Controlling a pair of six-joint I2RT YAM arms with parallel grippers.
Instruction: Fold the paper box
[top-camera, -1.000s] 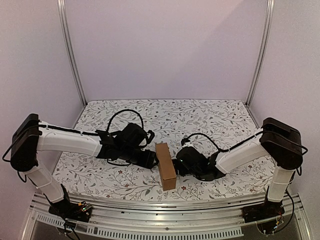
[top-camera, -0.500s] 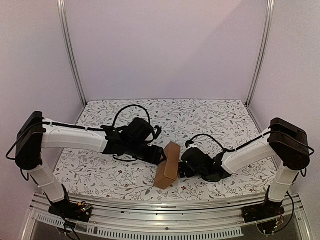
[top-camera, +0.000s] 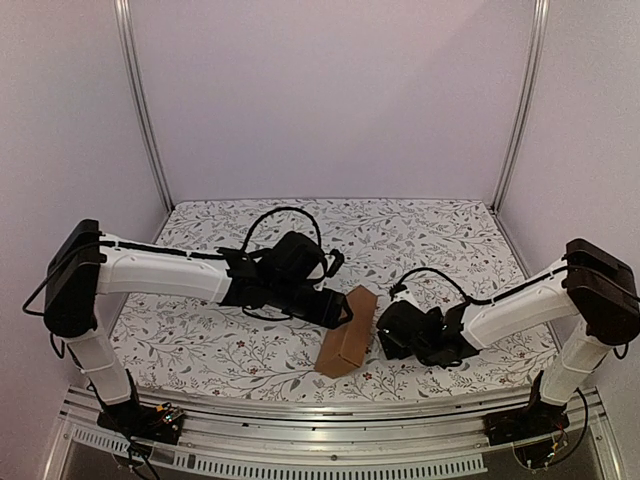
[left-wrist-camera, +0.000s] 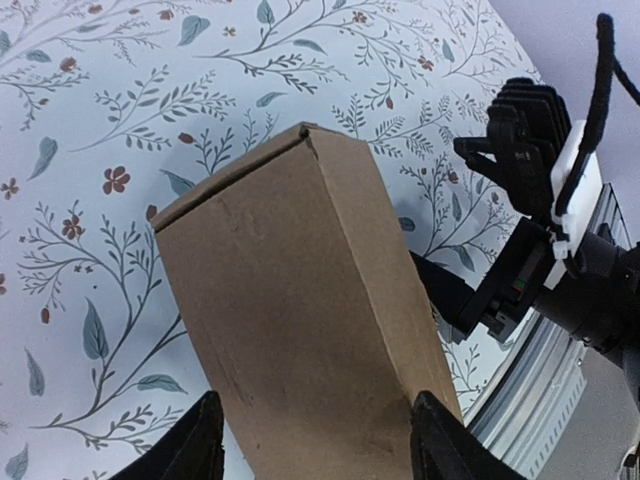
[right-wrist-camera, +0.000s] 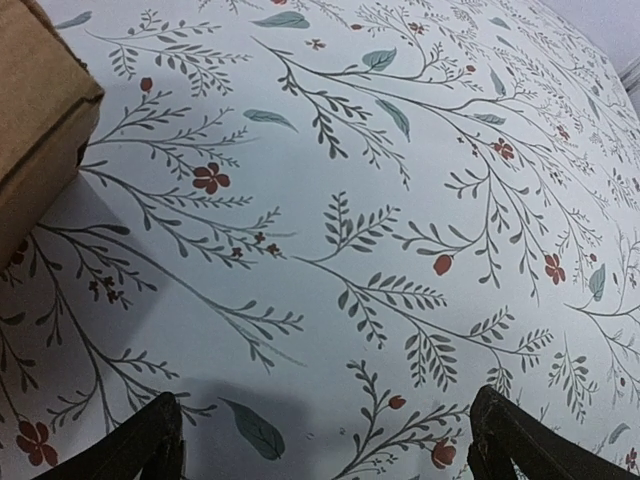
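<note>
The paper box (top-camera: 348, 335) is a closed, narrow brown cardboard box lying at a slant near the table's front edge. My left gripper (top-camera: 338, 312) reaches in from the left and is part open at the box's left side. In the left wrist view the box (left-wrist-camera: 300, 300) fills the span between the two fingertips (left-wrist-camera: 205, 445). My right gripper (top-camera: 386, 335) sits just right of the box, apart from it and open. Between its fingers (right-wrist-camera: 150, 440) only tablecloth shows, and a corner of the box (right-wrist-camera: 35, 130) is at the upper left.
A floral tablecloth (top-camera: 400, 235) covers the table. A metal rail (top-camera: 330, 410) runs along the near edge, close to the box's lower end. The right gripper's black body (left-wrist-camera: 530, 230) is near the box's far side in the left wrist view.
The left arm has reached further right and turned the box from nearly straight to a slant, its far end swung right. The right gripper has drawn back to the right, off the box.
</note>
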